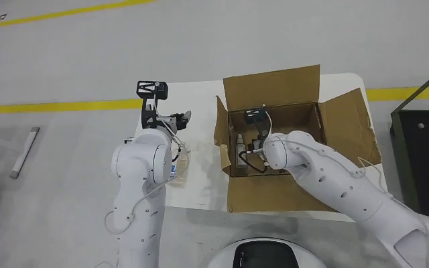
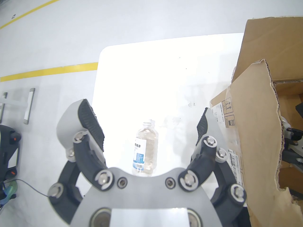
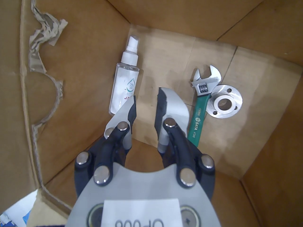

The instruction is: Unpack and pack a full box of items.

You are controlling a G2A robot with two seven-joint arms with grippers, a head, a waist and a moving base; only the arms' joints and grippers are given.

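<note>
Hovering spread-fingered over a clear plastic bottle (image 2: 145,147) on the white table (image 2: 165,72), the left gripper (image 2: 145,113) hangs empty; right, in the brown cardboard box (image 3: 213,12), the right gripper (image 3: 148,95), fingers parted, sits by a white-capped spray bottle (image 3: 125,81), green-handled wrench (image 3: 197,116), steel flange (image 3: 225,101)

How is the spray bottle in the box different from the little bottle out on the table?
The spray bottle lies flat on the floor of the box; the clear bottle stands upright on the white table. The spray bottle has a tall white pump top; the clear bottle ends in a short plain neck. Both are small bottles with a printed label.
</note>
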